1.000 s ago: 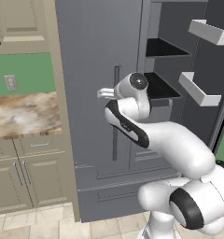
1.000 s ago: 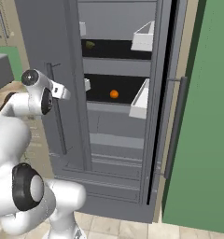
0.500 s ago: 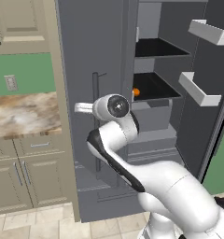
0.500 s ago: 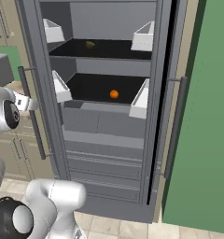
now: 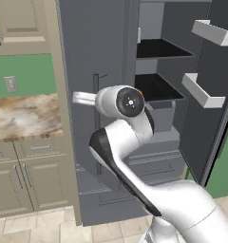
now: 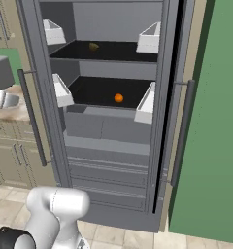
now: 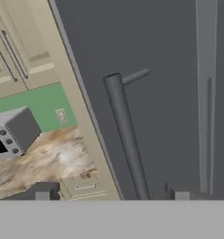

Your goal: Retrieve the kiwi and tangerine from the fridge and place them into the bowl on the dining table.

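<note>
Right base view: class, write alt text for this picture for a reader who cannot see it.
An open slate-grey fridge shows two dark shelves: a tangerine sits on the lower one, and a small dark fruit, perhaps the kiwi, on the upper. White door bins flank the shelves, and the robot's white arm rises at lower left.

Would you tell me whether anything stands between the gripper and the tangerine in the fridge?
Yes. The gripper faces the fridge's left door, its jaws just short of that door's bar handle. The tangerine lies on the middle shelf behind the opened doors, so the arm must come round the left door.
</note>
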